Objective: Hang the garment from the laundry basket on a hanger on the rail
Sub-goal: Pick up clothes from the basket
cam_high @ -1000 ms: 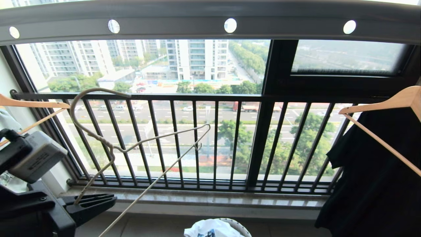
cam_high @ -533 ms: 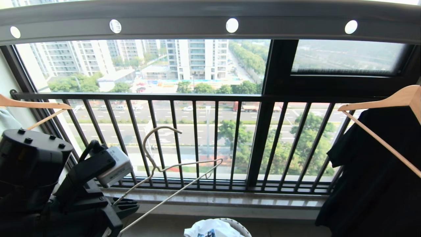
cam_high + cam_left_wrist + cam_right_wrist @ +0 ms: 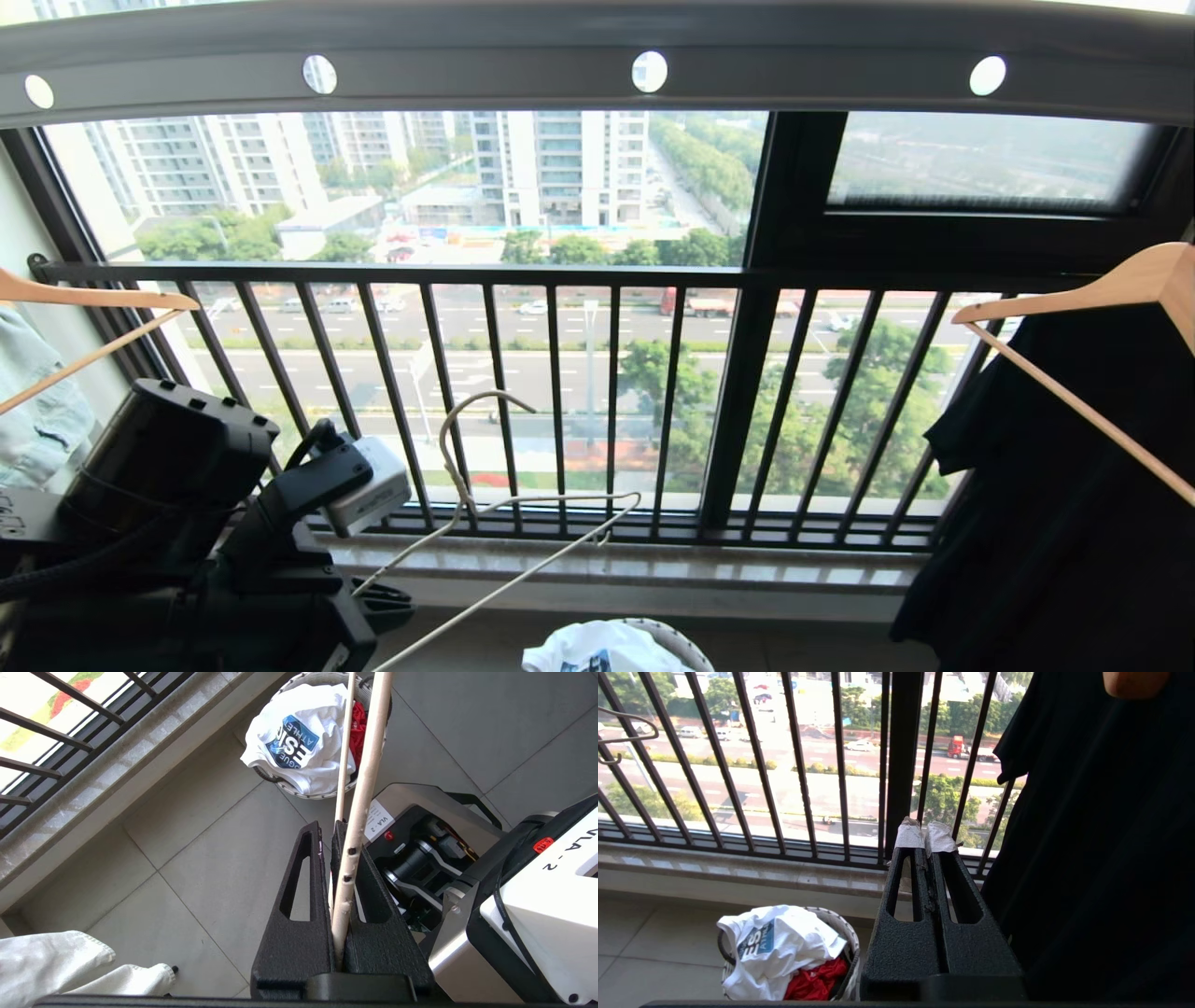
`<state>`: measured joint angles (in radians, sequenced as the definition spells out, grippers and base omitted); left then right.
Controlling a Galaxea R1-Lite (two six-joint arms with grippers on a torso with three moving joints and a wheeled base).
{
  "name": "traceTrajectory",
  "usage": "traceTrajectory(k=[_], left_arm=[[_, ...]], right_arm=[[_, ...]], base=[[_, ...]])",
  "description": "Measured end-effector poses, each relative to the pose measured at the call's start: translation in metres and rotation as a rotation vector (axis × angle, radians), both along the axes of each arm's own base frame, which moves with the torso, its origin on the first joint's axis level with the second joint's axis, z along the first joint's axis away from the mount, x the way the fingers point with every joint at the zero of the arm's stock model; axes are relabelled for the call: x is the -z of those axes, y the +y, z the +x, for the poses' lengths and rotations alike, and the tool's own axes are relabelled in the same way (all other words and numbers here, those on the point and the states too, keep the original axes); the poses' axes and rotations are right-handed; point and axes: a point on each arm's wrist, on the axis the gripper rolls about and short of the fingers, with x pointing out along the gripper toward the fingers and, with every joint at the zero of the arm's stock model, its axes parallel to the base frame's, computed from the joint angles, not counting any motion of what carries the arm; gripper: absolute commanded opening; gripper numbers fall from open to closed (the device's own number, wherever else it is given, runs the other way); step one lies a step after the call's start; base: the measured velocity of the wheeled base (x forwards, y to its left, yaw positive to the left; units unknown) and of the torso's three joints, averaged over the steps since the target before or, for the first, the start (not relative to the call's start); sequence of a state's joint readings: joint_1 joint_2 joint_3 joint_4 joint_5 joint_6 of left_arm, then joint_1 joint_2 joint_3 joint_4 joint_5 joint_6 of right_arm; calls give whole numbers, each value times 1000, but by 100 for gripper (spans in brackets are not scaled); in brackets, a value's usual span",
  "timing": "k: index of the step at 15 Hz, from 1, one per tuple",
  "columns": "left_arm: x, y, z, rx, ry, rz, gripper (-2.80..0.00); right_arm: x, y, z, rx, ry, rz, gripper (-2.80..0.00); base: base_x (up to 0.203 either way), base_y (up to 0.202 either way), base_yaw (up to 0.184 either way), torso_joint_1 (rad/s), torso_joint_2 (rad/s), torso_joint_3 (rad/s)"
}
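Head view: the rail [image 3: 523,70], a wide grey bar pierced with round holes, spans the top edge, with open air beneath it down to the black railing [image 3: 579,411] at the window. Wooden hangers [image 3: 1074,308] hang at both sides of the rail, the right one beside a black garment [image 3: 1074,523]. Below the rail's middle, at the bottom edge, the laundry basket [image 3: 686,644] sits on the floor with the garment [image 3: 597,649] heaped in it. Low and to the left of the basket, the left gripper [image 3: 378,597] is clamped on the hanger [image 3: 485,523], whose hook points up in front of the railing.

Left wrist view: the black jaws are pressed together on the hanger's [image 3: 359,793] cream wire. Past the tips, the basket [image 3: 285,784] holds the white T-shirt [image 3: 299,737], blue graphic showing, with a red cloth [image 3: 359,732] beside it. Bare grey floor tiles [image 3: 187,858] lie between basket and window ledge.

Right wrist view: the right gripper [image 3: 924,837] has its jaws together on nothing, level, above and just right of the basket [image 3: 845,933], close beside the black garment [image 3: 1087,858]
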<state>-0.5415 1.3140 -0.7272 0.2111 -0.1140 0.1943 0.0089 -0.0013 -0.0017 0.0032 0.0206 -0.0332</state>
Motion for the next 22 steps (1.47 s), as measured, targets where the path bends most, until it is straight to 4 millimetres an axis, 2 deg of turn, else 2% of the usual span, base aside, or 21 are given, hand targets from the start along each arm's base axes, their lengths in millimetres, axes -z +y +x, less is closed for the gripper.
traceTrajectory(k=[4,7,13,22], left_arm=[[-6,0,-1,97,-30,-22,-280],[-11,-6,8,114,-84,-68,-280],[-3,-5,17,88,-59,-58,-280],[-5,-5,21,77,-83,-72,-280]], right_arm=[[0,0,0,0,0,0,-280],[0,0,0,0,0,0,-280],[0,0,0,0,0,0,-280],[0,0,0,0,0,0,-280]], base=[[0,0,0,0,0,0],[0,0,0,0,0,0],[0,0,0,0,0,0],[0,0,0,0,0,0]])
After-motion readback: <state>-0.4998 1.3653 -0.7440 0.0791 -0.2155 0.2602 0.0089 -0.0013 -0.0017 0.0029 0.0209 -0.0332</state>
